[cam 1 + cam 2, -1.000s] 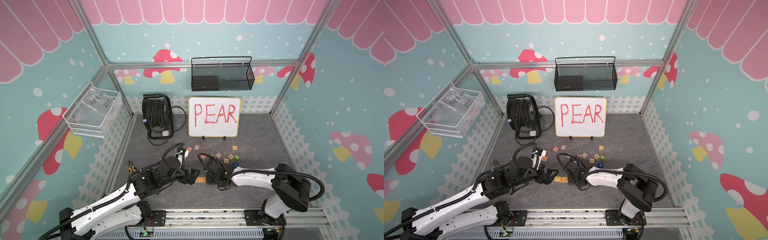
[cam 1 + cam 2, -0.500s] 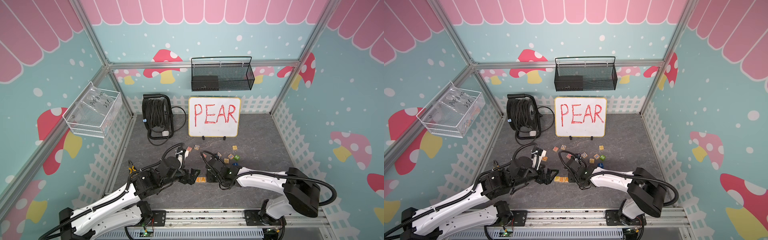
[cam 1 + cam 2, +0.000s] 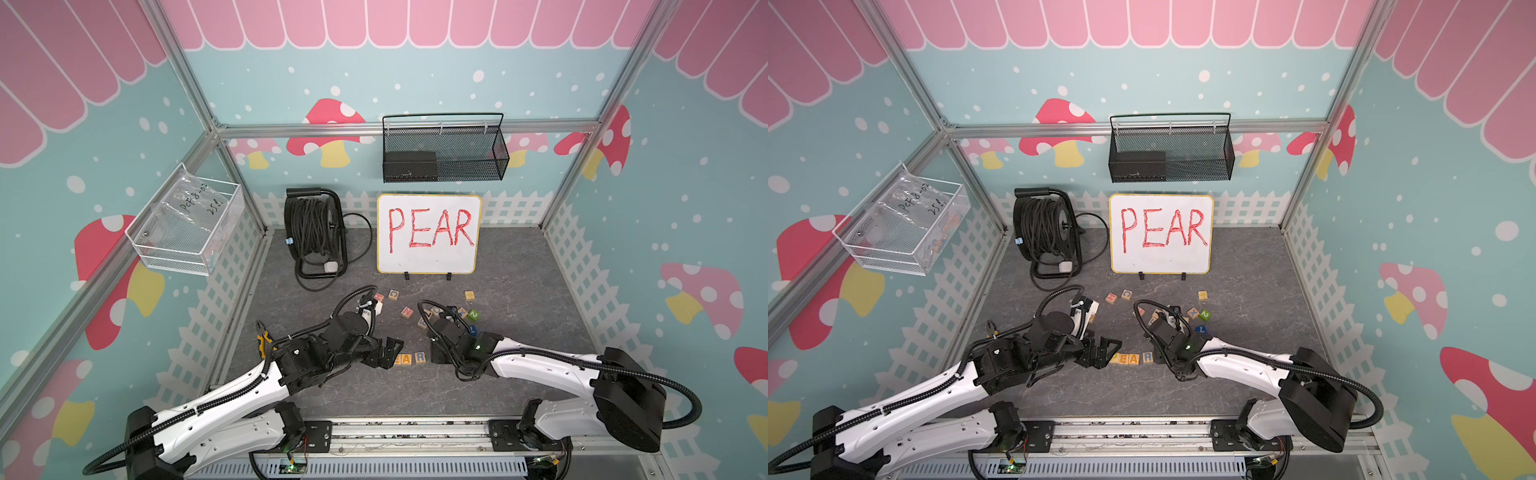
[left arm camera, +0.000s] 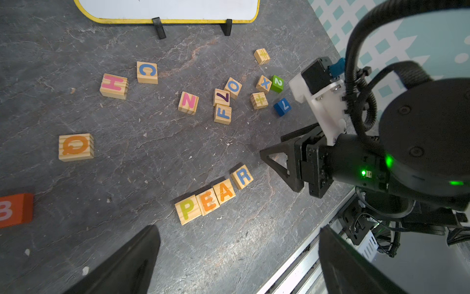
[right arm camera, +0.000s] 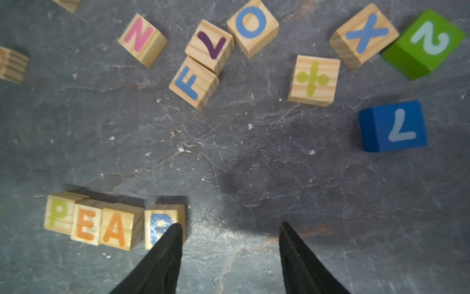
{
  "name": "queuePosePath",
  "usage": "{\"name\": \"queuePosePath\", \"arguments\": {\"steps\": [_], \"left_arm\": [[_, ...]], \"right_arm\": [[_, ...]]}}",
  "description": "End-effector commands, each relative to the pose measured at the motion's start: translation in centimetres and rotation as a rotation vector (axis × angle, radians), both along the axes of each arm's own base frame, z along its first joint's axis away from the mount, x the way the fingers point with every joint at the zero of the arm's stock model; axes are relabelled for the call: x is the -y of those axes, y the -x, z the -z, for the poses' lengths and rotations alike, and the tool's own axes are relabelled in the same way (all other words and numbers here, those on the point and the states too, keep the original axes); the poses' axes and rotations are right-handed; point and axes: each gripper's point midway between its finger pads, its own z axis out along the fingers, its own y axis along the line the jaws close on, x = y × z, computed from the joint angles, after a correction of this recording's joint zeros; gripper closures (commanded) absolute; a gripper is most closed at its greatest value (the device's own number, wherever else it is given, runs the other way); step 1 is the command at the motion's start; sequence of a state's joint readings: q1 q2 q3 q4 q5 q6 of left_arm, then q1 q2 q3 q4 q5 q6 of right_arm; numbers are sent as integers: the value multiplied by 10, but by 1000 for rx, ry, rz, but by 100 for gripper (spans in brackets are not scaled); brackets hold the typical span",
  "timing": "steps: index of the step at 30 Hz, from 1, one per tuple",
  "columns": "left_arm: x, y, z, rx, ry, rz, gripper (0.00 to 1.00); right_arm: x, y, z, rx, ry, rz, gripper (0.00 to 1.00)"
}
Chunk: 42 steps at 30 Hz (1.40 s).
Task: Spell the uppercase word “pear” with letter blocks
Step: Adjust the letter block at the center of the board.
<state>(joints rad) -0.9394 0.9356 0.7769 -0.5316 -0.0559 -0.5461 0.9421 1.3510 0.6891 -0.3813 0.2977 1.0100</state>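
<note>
The letter blocks spell PEAR in a row at the near side. Your right claw is spread, empty, one finger just beside the R block; drift left while lifting and you'll skew it.

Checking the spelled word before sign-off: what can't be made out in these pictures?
- Pale-wood cube with blue R: right wrist view, letter's lower part hidden behind a finger of the right gripper.
- Pale-wood cube with yellowish P: in a top view, largely covered by the left gripper.
- Red painted block: left wrist view, cut off by the frame edge; its white character is incomplete.
</note>
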Motion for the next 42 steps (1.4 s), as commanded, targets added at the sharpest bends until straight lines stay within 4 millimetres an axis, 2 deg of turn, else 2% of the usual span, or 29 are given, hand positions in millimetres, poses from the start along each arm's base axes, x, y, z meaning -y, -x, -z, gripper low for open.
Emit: {"name": "queuePosePath", "arguments": {"steps": [1,10,25,37,42], "left_arm": [[6,-2,-7,6,26,-1,1],[8,-4,-3,-9,26,-14,1],[4,-5,-1,-9,26,-37,0],[6,-9,1,-8,22,-49,1],[6,-14,0,3,18,-70,0]], "right_arm": [[3,1,10,-8,20,-4,37],[-16,2,29,-56,-5,-63,37],[-28,7,34,-90,-37,-73,38],[-32,5,21,-60,-73,-62,38],[-26,-1,11,-12,-53,-57,37]]}}
